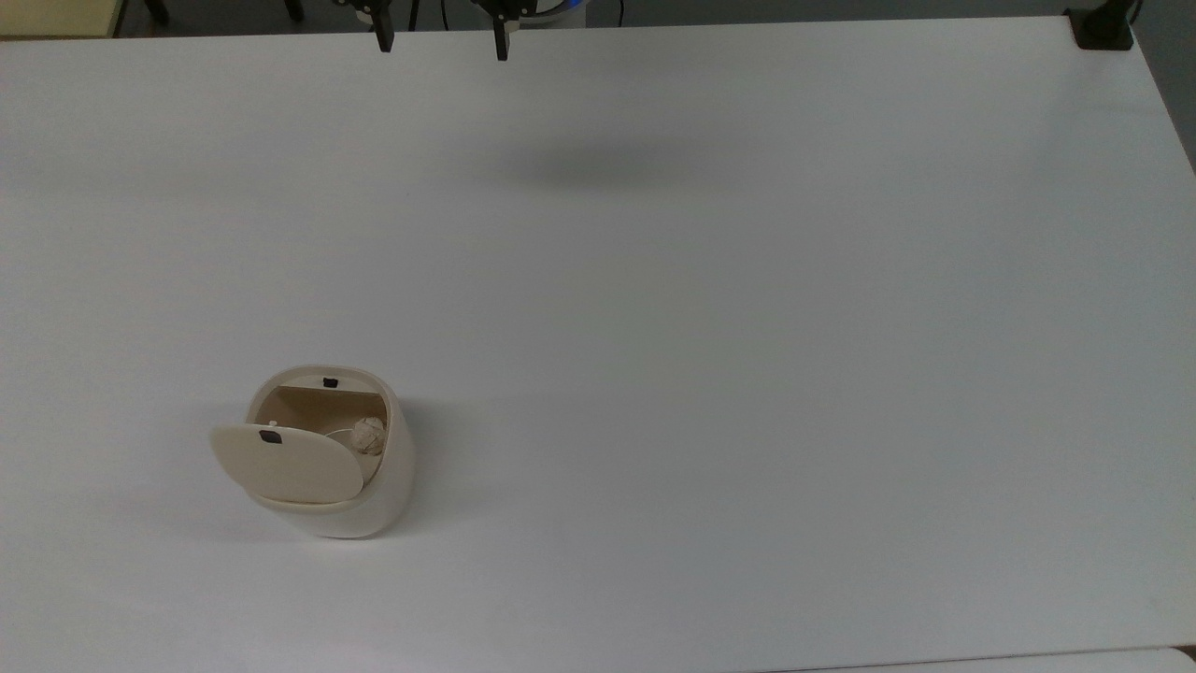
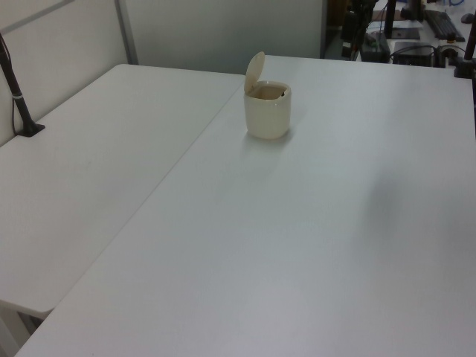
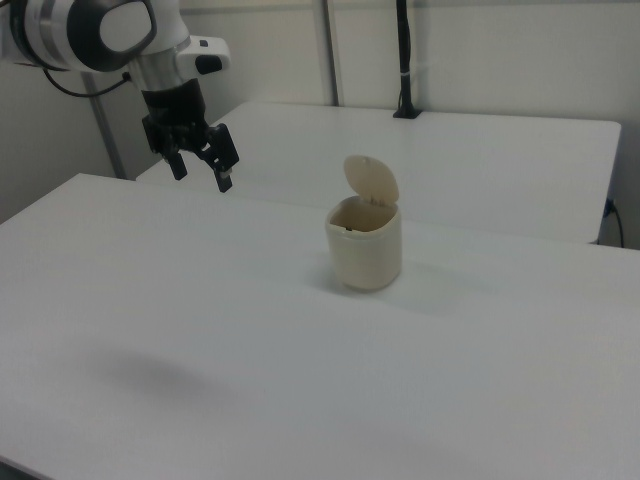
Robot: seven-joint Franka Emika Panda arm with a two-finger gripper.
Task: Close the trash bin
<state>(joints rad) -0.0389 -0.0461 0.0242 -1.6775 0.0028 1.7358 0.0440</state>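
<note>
The white counter (image 1: 710,374) is spreading across all three views, and in the left view and the right view a second white table (image 2: 89,171) is standing right beside it. The robot arm (image 3: 110,35), white with black joints, is hanging above the counter at the right view's upper left. The trash bin (image 1: 374,486) — cream, rounded, upright — is sitting on the counter toward the top view's lower left, with its lid (image 1: 290,463) standing open on its hinge.

The gripper (image 3: 200,165) is hovering in the air with its jaws apart, gripping nothing, well apart from the trash bin; in the right view it is hanging to the bin's left and higher, and in the top view its two dark finger tips are poking in at the top edge, far above the bin.

The top view is looking down into the bin's tan inside, where a small crumpled pale ball (image 1: 368,435) is lying, and it is showing a small black tab (image 1: 270,436) on the lid — the side views are giving the lid's upright tilt instead.
</note>
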